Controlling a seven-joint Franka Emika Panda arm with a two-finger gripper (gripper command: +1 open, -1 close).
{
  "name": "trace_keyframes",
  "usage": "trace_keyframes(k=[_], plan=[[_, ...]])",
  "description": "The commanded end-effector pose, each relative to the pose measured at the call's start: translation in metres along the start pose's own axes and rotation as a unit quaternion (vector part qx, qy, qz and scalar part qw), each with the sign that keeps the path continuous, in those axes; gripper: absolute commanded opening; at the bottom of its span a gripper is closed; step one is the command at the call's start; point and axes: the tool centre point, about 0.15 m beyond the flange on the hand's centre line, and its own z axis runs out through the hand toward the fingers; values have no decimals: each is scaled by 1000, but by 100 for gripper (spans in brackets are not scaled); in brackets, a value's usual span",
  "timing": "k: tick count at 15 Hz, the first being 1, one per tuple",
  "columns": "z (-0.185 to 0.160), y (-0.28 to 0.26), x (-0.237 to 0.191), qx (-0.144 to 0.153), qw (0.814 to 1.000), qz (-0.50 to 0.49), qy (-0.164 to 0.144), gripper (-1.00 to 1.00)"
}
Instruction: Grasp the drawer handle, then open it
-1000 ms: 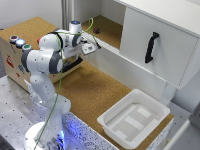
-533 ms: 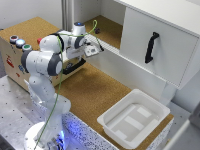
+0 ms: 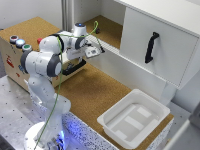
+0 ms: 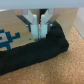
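One tool (image 3: 98,49) hangs over the cork table (image 3: 95,92), and in the wrist view its two fingers (image 4: 34,26) stand almost together with only a thin gap, holding nothing. One black drawer handle (image 3: 151,47) stands upright on the one white drawer (image 3: 159,45) at the exterior view's right, well apart from the tool. One white tray (image 3: 134,119) lies on the table, and three round buttons (image 3: 20,42) sit on the box behind the arm.

My gripper (image 3: 100,50) is too small in the exterior view to tell my finger gap; the drawer (image 3: 165,47) runs off the exterior view's right edge.
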Motion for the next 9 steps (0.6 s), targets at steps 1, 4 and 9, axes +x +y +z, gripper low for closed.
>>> trace_keyframes(k=[1, 4, 9], plan=[[-20, 37, -19, -38, 997, -28, 53, -100], [-25, 25, -17, -43, 995, -71, 57, -100], [-17, -1, -10, -37, 990, -125, 62, -100]])
